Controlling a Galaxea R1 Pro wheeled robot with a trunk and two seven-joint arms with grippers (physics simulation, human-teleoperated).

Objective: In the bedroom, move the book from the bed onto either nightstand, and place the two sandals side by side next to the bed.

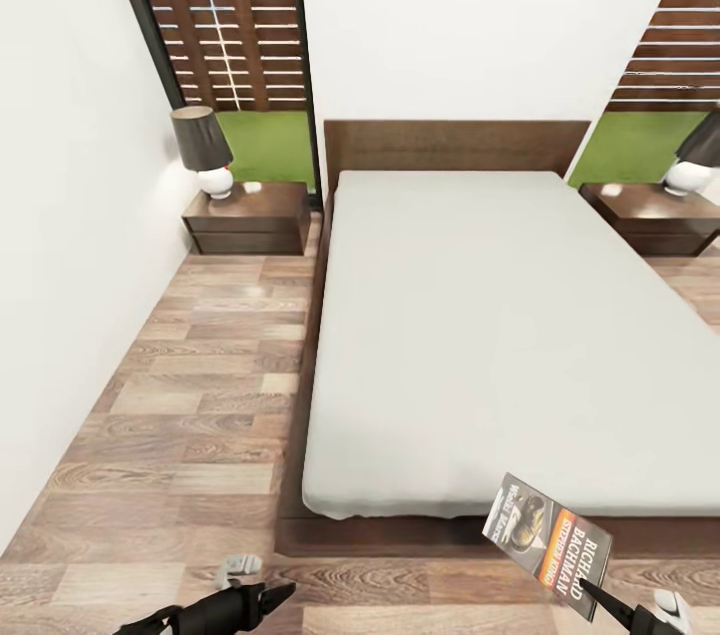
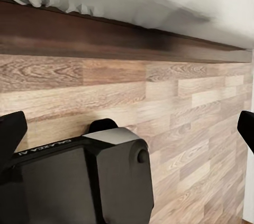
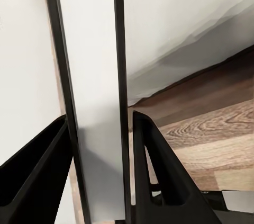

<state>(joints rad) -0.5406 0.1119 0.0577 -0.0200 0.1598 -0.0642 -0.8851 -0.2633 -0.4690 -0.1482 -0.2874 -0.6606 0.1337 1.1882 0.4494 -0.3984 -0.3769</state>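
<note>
Pale grey mattress fills most of your head view: the bed (image 1: 470, 315) runs from the near edge of its dark frame to the brown headboard at the far wall, its top bare. Wood-plank floor (image 1: 190, 415) stretches along its left side toward the left nightstand (image 1: 248, 218), a low dark cabinet with a black-shaded lamp (image 1: 203, 150) on it. A second nightstand (image 1: 655, 215) stands at the far right, also carrying a lamp.

You have the book (image 1: 548, 532) off the bed already, held in the air at the near right, just past the foot of the frame. Your right hand (image 1: 612, 607) pinches it at one edge, and the right wrist view shows the thin slab sandwiched between both fingers (image 3: 159, 176). Judge it light and fairly stiff, but a paperback held by one edge can flex and swing, and its glossy cover may slip. A deeper bite toward the spine would hold steadier, so carry it slowly.

Your left hand (image 1: 262, 599) hangs low at the near left with its fingers spread, holding nothing, above the floor beside the bed frame.
</note>
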